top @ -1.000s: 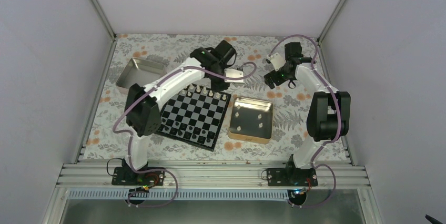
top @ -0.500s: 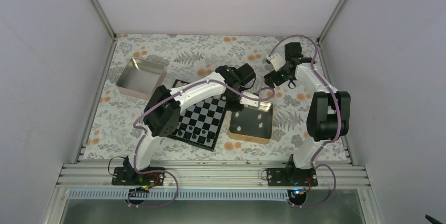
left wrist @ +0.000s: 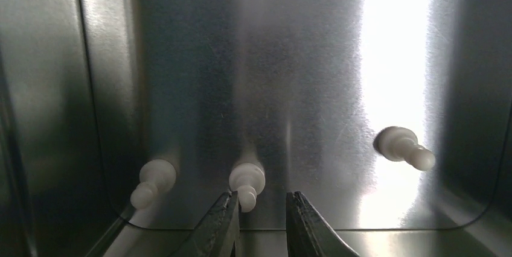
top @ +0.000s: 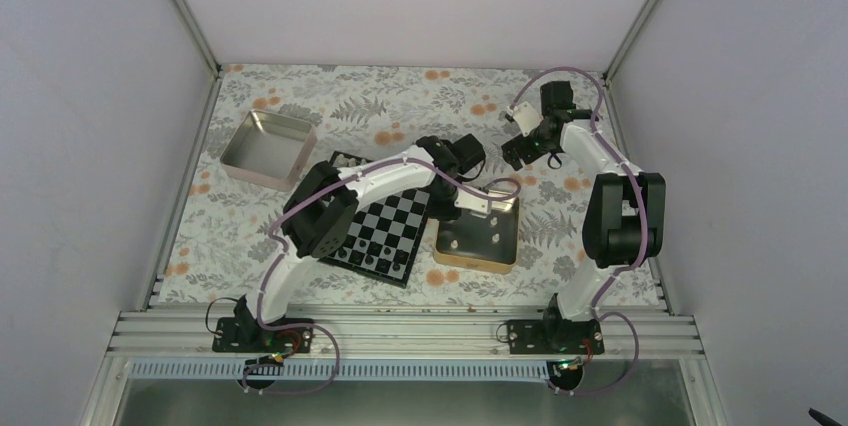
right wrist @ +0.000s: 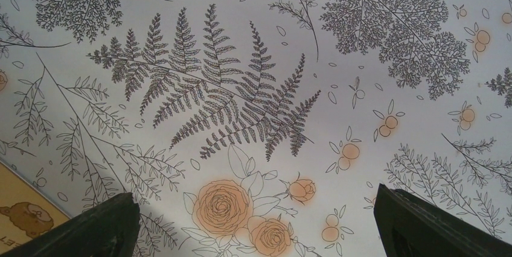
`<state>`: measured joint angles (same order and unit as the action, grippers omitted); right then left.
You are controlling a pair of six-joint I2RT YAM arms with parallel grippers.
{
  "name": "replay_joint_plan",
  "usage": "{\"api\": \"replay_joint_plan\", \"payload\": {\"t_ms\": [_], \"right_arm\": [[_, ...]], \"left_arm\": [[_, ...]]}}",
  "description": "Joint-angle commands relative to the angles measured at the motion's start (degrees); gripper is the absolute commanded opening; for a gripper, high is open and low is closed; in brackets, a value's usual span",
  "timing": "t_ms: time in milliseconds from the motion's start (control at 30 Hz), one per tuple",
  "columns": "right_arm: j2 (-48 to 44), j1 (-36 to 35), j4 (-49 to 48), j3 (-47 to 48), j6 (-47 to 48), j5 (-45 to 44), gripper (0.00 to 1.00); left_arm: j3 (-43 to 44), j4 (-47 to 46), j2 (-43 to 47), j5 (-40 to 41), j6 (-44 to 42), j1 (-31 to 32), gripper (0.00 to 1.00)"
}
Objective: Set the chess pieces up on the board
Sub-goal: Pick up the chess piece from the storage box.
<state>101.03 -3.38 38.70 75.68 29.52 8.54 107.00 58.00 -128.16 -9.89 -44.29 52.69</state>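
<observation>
The board [top: 392, 224] lies mid-table, partly under my left arm; small dark chessmen stand along its near side. My left gripper [top: 468, 208] reaches down into the gold tin [top: 507, 246]. In the left wrist view three white chess pieces stand on the tin floor: one at the left [left wrist: 154, 181], one in the middle [left wrist: 247, 183], one at the right [left wrist: 403, 147]. My left gripper [left wrist: 259, 216] is narrowly open, and the middle piece's head sits just inside the left fingertip [left wrist: 224, 215], not pinched. My right gripper [right wrist: 256, 221] is wide open and empty above the cloth, also seen in the top view [top: 517, 149].
A pinkish silver tin [top: 268, 149] sits at the back left. The floral cloth [right wrist: 241, 88] covers the table. A corner of the gold tin [right wrist: 18, 209] shows at the lower left of the right wrist view.
My left arm has moved toward the near side from by the board's far right corner to the gold tin and lowered its gripper inside. The right arm has not moved.
</observation>
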Motion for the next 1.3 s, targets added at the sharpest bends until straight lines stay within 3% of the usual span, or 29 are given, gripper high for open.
{"api": "replay_joint_plan", "payload": {"t_ms": [0,567,1000,1267], "right_arm": [[0.71,-0.50,0.59,-0.46,0.45,1.39,1.00],[0.58,-0.50,0.88,-0.57,0.72,1.79,1.00],[0.65,-0.50,1.16,-0.55,1.07,2.35,1.00],[0.37,-0.54,1.43,-0.72,1.32,2.52,1.00]], "left_arm": [[-1.14,-2.34,-1.11,0.47,0.69,0.50,0.21],[-1.19,-2.55,-2.62,0.76,0.27,0.92,0.20],[3.07,1.02,-4.34,5.99,-1.07,1.92,0.20],[5.80,2.84,-6.10,6.20,-1.56,2.41,0.13]]}}
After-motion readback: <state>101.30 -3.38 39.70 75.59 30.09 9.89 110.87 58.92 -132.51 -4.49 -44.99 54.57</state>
